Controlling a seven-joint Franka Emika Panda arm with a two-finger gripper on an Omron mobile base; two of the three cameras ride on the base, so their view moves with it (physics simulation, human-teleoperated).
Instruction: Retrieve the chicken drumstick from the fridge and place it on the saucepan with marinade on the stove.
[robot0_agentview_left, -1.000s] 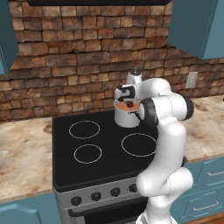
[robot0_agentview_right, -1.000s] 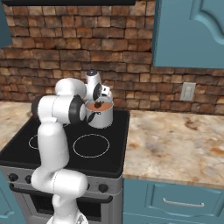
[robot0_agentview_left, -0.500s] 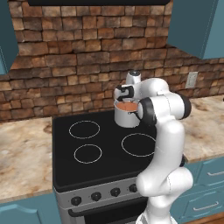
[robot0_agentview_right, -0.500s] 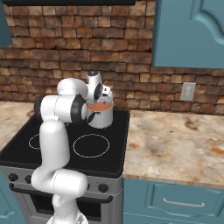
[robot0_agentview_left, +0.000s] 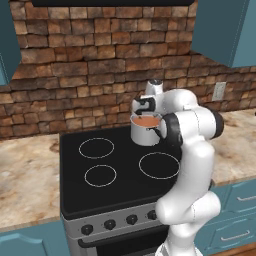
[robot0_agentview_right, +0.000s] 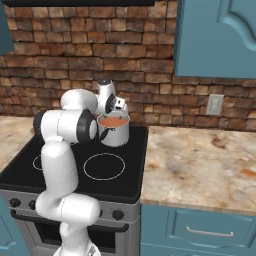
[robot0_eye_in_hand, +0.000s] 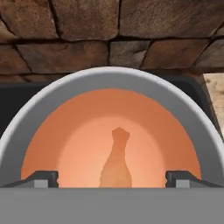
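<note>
Resting in saucepan (robot0_eye_in_hand: 109, 87), drumstick (robot0_eye_in_hand: 116, 162), no writing

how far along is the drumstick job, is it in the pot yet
Mostly done. The chicken drumstick lies in the orange-red sauce inside the saucepan, which stands at the back of the stove. The gripper hangs over the pan with its fingers spread wide and nothing between them. Only pulling the arm away looks left.

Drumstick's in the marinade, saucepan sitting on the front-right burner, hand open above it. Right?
Not quite: the saucepan sits on the back-right burner of the stove, as the left base view shows; the front-right ring is bare. The rest holds: the hand view shows the drumstick lying in the marinade and the hand open above it.
</note>
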